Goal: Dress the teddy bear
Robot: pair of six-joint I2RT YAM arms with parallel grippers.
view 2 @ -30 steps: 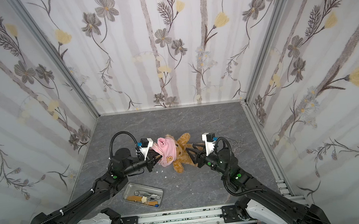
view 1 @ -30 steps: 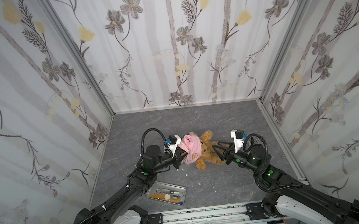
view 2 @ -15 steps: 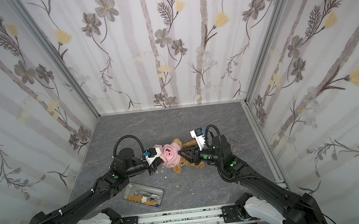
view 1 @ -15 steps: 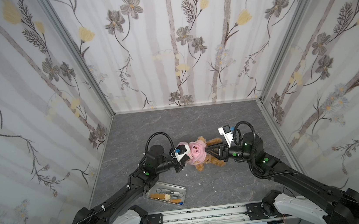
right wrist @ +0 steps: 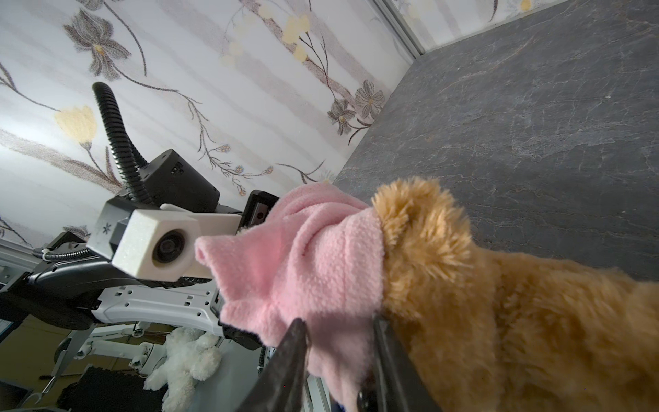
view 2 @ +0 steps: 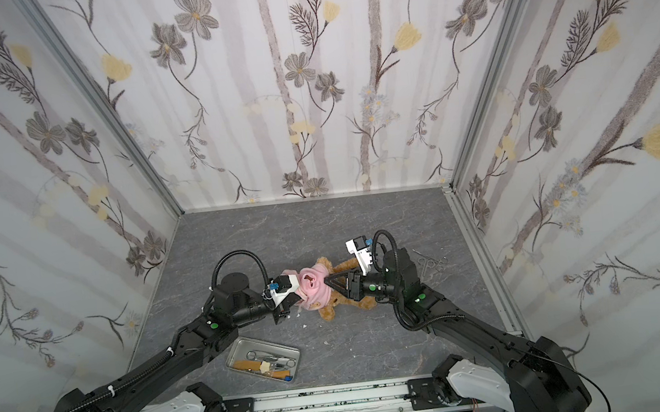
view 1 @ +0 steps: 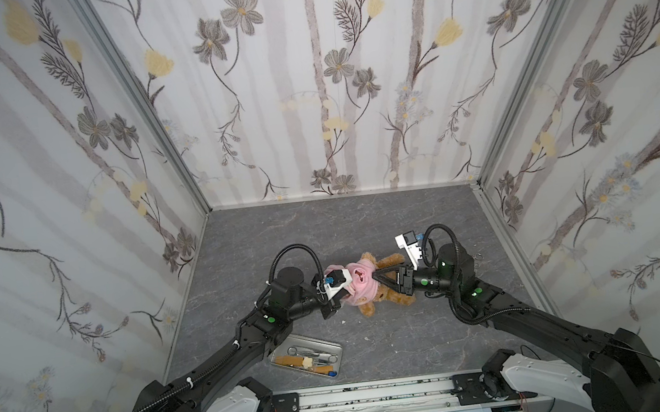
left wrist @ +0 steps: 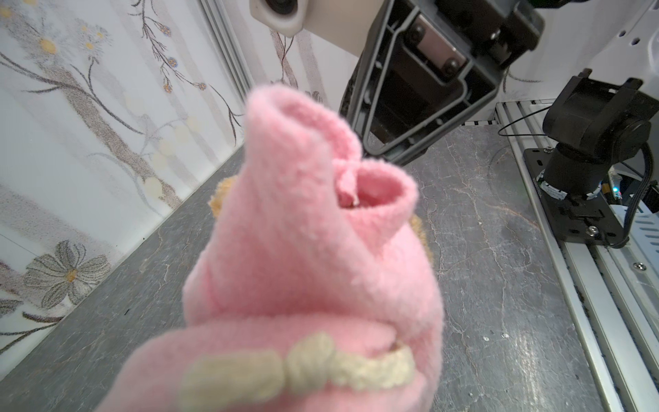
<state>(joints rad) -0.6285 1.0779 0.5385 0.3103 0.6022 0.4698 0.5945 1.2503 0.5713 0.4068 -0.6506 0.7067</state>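
Observation:
The golden-brown teddy bear lies on the grey floor, and a pink shirt is bunched over its head. From the left, my left gripper is shut on the shirt; in the left wrist view pink fleece hides its jaws. Reaching in from the right, my right gripper is closing on a fold of the shirt right beside the bear's fur, with a dark finger on each side of the fold.
A metal tray of small tools sits on the floor near the front, under my left arm. Loose forceps lie to the right of my right arm. Flowered walls close in the back and both sides.
My right gripper has moved left from beside the bear's body up to the shirt, and its jaws have narrowed onto the fleece. My left gripper has shifted slightly toward the front, still holding the shirt.

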